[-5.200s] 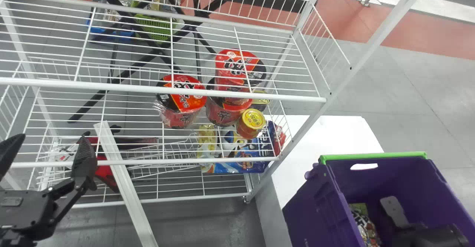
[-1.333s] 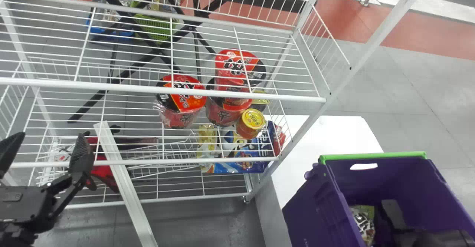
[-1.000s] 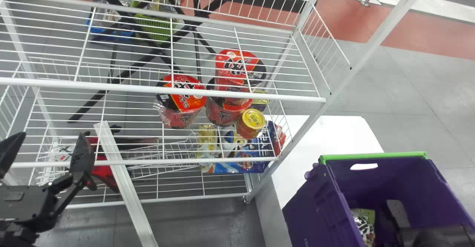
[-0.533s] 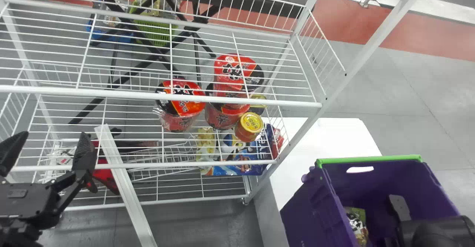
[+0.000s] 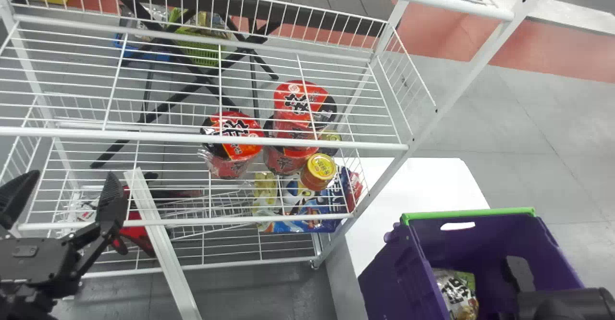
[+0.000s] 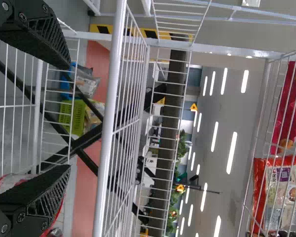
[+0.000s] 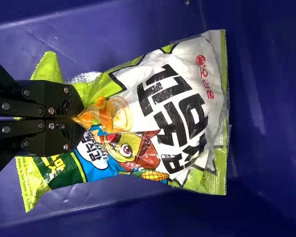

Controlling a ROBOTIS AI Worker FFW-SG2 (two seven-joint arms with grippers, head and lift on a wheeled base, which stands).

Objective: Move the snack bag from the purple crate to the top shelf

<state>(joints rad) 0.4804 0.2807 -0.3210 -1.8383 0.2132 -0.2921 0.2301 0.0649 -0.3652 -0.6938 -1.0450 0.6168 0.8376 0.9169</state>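
The snack bag [image 5: 453, 291] at my right: glossy, wrinkled plastic film. Purple crate [image 5: 396, 274] around it: smooth plastic. My left gripper [image 5: 71, 180]: matt fingers, rough, mesh-like faces.

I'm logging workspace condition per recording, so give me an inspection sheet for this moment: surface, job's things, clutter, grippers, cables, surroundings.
Surface: white top beside the wire rack, partly hidden by the purple crate.
Job's things: snack bag lies inside the purple crate, printed side showing.
Clutter: red-lidded cups, a yellow-lidded jar and a blue pack on the rack's levels.
Grippers: right gripper closed on the snack bag; left gripper open in front of the rack.
Cables: nothing seen.
Surroundings: grey floor with a red strip; green basket beyond the rack.
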